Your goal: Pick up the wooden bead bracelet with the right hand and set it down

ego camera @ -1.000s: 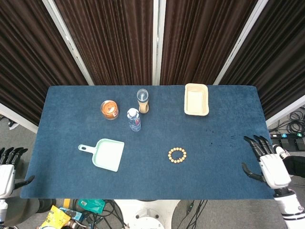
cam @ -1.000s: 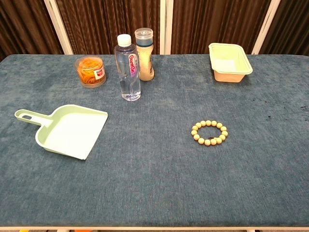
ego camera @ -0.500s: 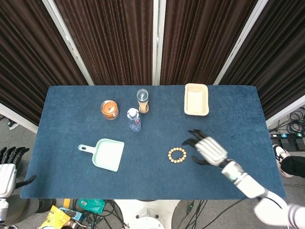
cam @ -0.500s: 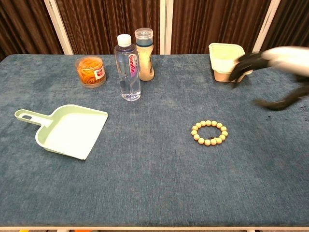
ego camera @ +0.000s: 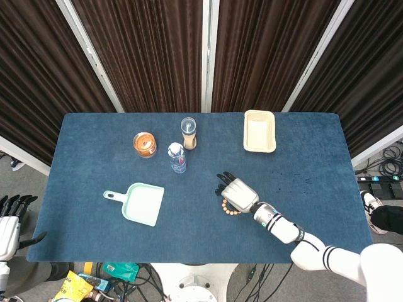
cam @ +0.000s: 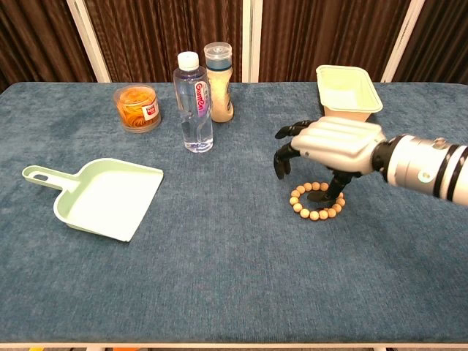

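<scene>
The ring of pale round wooden beads, the wooden bead bracelet [cam: 316, 202], lies flat on the dark blue cloth-covered table [ego camera: 88, 135] just right of centre in the chest view, and the white right hand with black fingers [cam: 330, 146] hangs palm-down directly above it. Its fingers [cam: 281, 162] are apart and curled downward, reaching past the ring's left side, while the thumb dips toward the middle of the loop; I cannot tell whether it touches the beads. Nothing is clamped yet. In the head view the hand hides most of the ring. Being a closed circle, the bracelet has no long axis to favour. The left hand [ego camera: 7, 221] sits at the lower left edge, fingers spread, far from it.
</scene>
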Robot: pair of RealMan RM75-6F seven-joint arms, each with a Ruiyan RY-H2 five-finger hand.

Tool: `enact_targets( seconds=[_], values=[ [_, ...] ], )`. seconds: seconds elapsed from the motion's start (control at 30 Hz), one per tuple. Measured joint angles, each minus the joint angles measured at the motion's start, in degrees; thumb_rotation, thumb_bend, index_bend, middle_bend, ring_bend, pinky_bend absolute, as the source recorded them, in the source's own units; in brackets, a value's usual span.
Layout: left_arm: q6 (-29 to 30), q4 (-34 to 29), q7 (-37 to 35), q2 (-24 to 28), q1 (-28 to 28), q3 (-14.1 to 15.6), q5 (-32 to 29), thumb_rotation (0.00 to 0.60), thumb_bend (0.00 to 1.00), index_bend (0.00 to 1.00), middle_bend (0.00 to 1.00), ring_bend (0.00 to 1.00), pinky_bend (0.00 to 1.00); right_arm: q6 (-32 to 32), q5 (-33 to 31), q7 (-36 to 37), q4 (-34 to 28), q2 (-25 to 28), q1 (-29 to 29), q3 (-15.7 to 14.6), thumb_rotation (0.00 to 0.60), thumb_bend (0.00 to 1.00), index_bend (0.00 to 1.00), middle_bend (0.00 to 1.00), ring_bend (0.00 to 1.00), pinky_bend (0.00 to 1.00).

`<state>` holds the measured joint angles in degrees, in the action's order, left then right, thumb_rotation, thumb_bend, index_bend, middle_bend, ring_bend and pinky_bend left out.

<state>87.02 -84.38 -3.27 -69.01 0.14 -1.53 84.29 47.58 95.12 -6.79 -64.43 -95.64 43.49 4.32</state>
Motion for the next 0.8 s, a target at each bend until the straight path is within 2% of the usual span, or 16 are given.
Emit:
enact_targets(
  seconds=[0.27, 0.47, 0.7, 0.8],
  values=[
    [0.0, 1.1, -1.4, -0.5, 0.1, 0.1, 0.0, 0.600, 0.00, 0.19, 0.16, 0.09, 0.06, 3.5, 1.2, -0.8, 6.1, -3.5, 0.3, -2.3, 0.600, 0.23, 0.45, 0.35, 0.07, 0.11],
    [-0.2, 1.8, -2.2, -0.8, 0.2, 0.1, 0.0, 0.600, 0.00, 0.19, 0.16, 0.09, 0.06, 6.2, 2.1, 1.5, 10.4, -5.8, 0.3, -3.7, 0.600, 0.28, 0.48, 0.36, 0.07, 0.11],
    [-0.5, 2.7, -3.3, -1.1, 0.3, 0.2, -0.3, 0.600, 0.00, 0.19, 0.16, 0.09, 0.06, 7.5, 2.7, 3.8, 14.6, -8.3, 0.1, -5.7, 0.600, 0.29, 0.48, 0.36, 0.07, 0.11],
    [-0.5, 3.1, -3.7, -1.2, 0.4, 0.2, -0.3, 0.600, 0.00, 0.19, 0.16, 0.09, 0.06, 8.3, 2.8, 4.1, 15.7, -9.0, -0.2, -6.3, 0.600, 0.36, 0.59, 0.37, 0.12, 0.12]
  ],
)
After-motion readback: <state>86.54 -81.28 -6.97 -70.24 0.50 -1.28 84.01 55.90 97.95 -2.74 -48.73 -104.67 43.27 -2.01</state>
